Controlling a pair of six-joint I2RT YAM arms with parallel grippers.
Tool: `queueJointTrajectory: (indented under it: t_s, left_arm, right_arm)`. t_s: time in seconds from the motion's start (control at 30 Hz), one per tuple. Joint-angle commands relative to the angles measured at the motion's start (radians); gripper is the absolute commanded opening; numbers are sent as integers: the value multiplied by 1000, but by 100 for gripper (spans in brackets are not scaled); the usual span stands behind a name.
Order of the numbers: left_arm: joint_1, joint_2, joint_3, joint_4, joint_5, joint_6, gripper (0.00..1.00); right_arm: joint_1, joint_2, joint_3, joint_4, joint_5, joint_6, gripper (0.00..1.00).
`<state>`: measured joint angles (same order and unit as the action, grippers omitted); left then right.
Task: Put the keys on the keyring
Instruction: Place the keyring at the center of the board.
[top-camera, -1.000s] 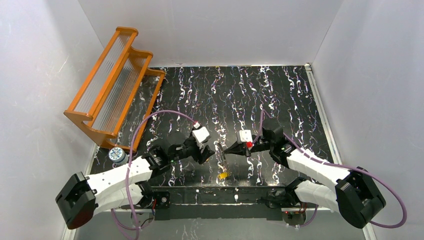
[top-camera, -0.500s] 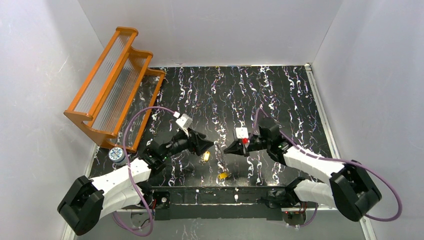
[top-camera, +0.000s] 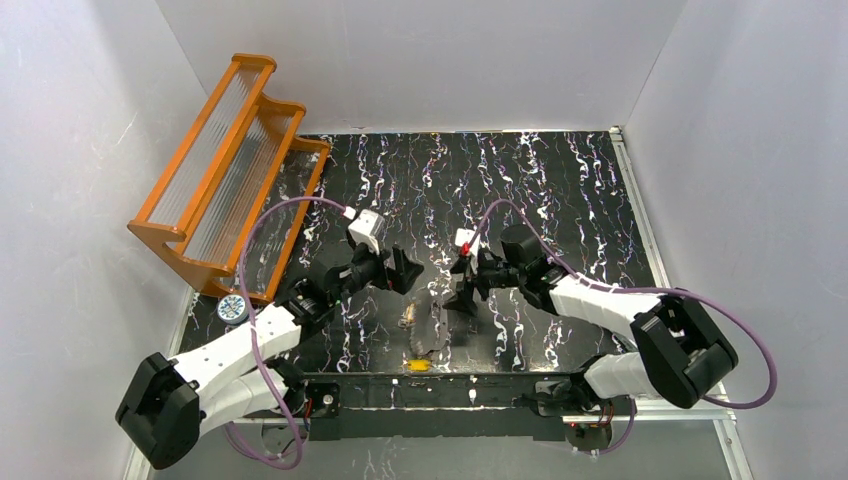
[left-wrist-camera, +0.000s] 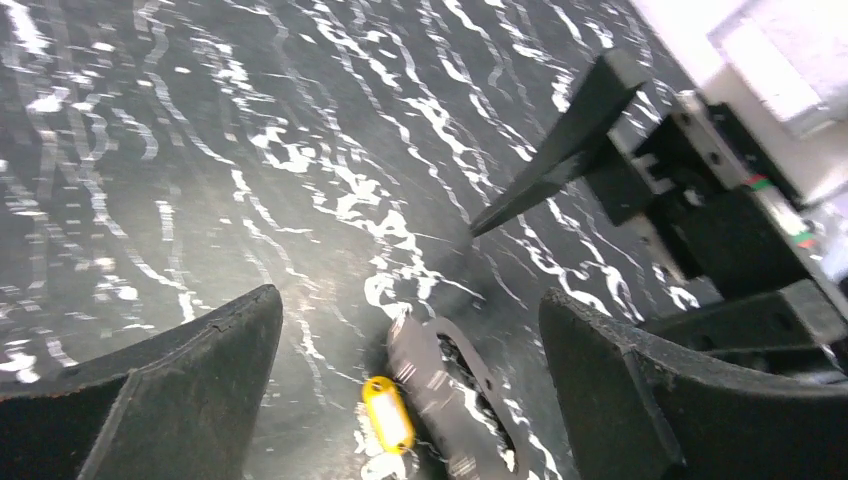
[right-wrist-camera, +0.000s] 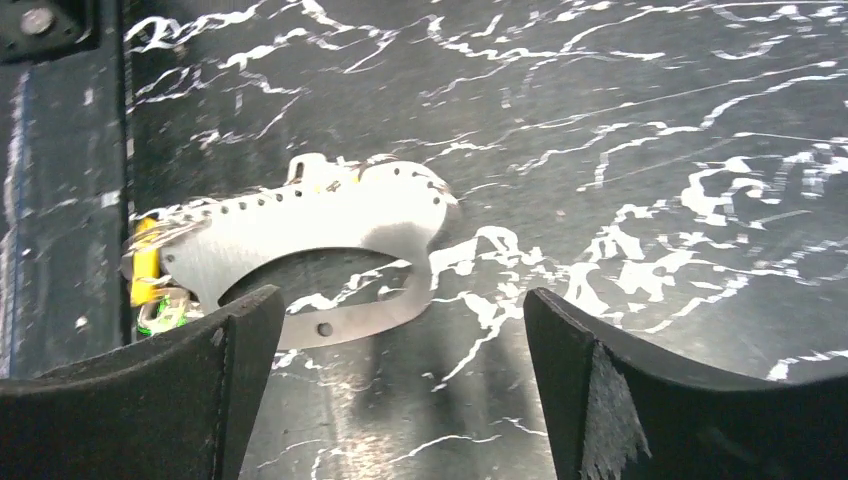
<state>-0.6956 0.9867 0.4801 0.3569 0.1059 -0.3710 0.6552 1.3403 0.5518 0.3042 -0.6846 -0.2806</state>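
A black table top (top-camera: 560, 200) with white marble-like streaks is lying between plain white walls (top-camera: 420, 60). An orange slatted rack (top-camera: 225, 170) is standing at its far left corner. Towards the front edge, between the two arms, a thin whitish-grey oval keyring band (right-wrist-camera: 330, 235) is lying flat on the table. One tiny key with a yellow plastic head (right-wrist-camera: 145, 270) is sitting against the band's near end, close to a black rail (right-wrist-camera: 60, 150). A second yellow-headed key (left-wrist-camera: 388, 415) is lying just beside the band's far part. The left gripper (top-camera: 408, 268) is hovering over the band's left side, its black fingers (left-wrist-camera: 180, 380) spread wide and gripping nothing. The right gripper (top-camera: 462, 285) is hovering on the other side, its fingers (right-wrist-camera: 620, 390) likewise spread wide and empty.
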Motion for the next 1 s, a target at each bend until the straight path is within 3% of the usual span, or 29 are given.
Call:
queueJointTrajectory:
  t_s: [0.0,0.2,0.4,0.53,0.7,0.8,0.97]
  left_arm:
    - [4,4,92,-150,-253,43,98]
    - [17,156,223,-388,-342,4,98]
    - [80,277,247,-493,-230,-141,98]
    - [162,249,161,-431,-57,-267,98]
    - [276,217,40,-364,109,-388,98]
    - [346,180,-17,-316,174,-432,97]
    - [398,138,-7,-409,143,-397,94]
  right_arm:
    - [-1,-72,75,30,206,58,99]
    - [-5,-100,156,-54,559,228,99]
    - [-15,-56,261,-243,978,533,99]
    - [-22,-10,318,-373,891,544,99]
    - [-21,52,299,-381,551,558,99]
    - [-4,137,307,-356,406,581,88]
    - [117,289,426,-349,405,567,76]
